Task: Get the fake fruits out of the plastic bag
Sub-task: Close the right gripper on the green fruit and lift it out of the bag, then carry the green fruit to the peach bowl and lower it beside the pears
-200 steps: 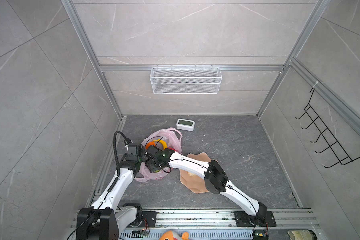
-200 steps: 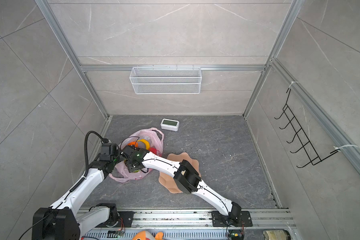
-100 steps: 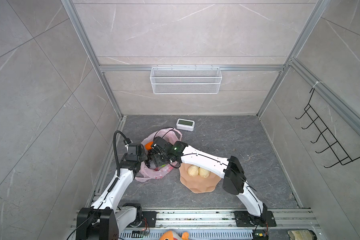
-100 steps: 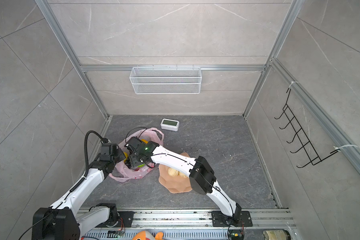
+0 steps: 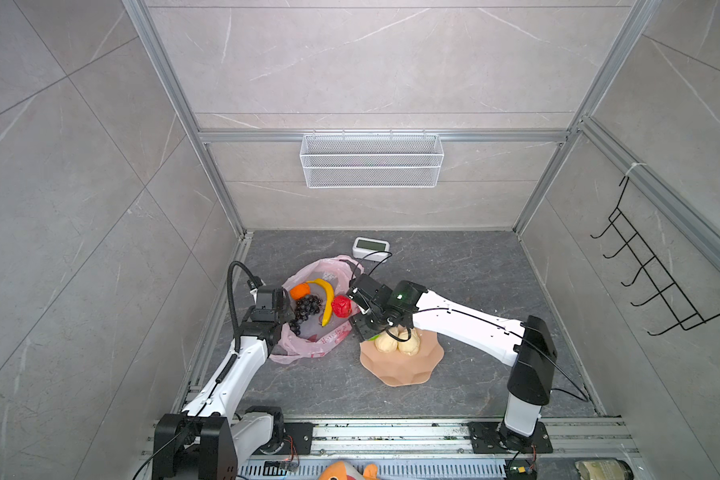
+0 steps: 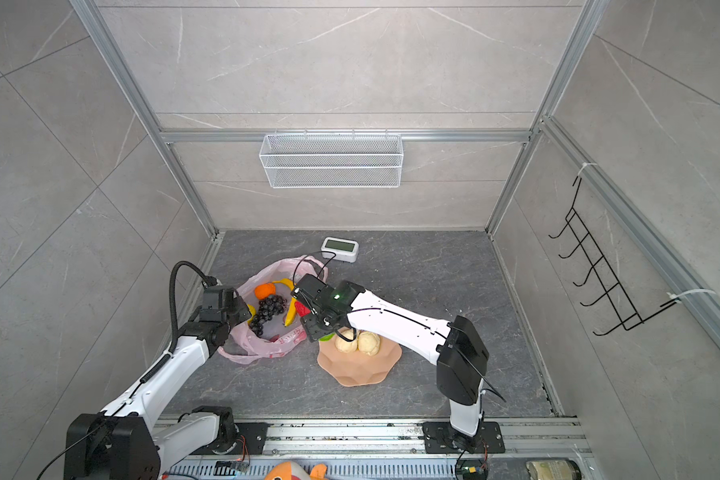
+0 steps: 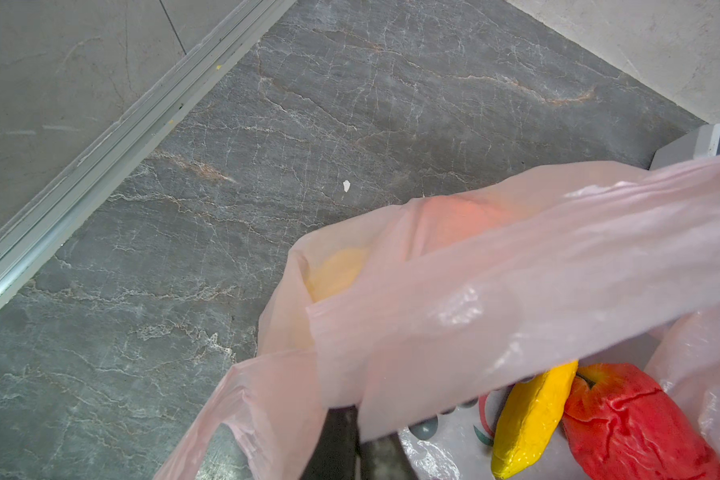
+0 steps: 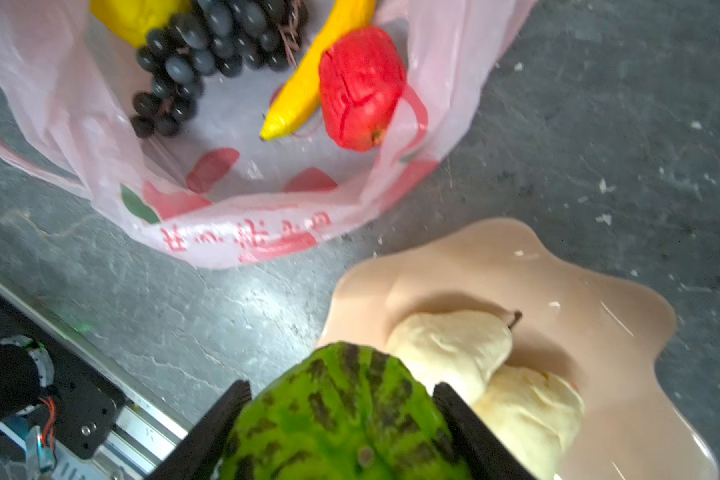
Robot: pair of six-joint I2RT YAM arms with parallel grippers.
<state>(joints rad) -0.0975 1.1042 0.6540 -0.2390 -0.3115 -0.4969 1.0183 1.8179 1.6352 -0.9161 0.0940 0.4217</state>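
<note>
Plastic bag (image 5: 319,347) lies on the floor (image 5: 474,270) at left, mouth gaping upward, printed bottom edge toward the front. Inside it: banana (image 5: 328,300), grape bunch (image 5: 307,309), orange (image 5: 299,290), apple (image 5: 341,306), and lemon (image 6: 250,310) tucked at the rim by the left arm.

Left gripper (image 5: 287,308) is closed tight, pinching the bag's left rim and holding it up. The film drapes over its fingers (image 7: 336,436).

Green bumpy fruit (image 8: 341,415) is out of the bag, clamped in the right gripper (image 8: 341,390), whose jaws stand fairly wide around it. It is over the bowl (image 5: 404,372) edge nearest the bag; contact with the bowl cannot be told. Two beige lumps (image 5: 385,345) sit in the bowl, touching each other, just beside the green fruit.

Bowl rim and bag's bottom corner are near, with a narrow strip of floor between. Bag's left side is close to the left wall rail (image 7: 100,166). White device (image 5: 371,248) is just behind the bag's handle loop, apart from it. Open floor lies right of the bowl and across the back right. Wire basket (image 5: 371,160) on the back wall and hook rack (image 5: 657,282) on the right wall are both well above the work.
</note>
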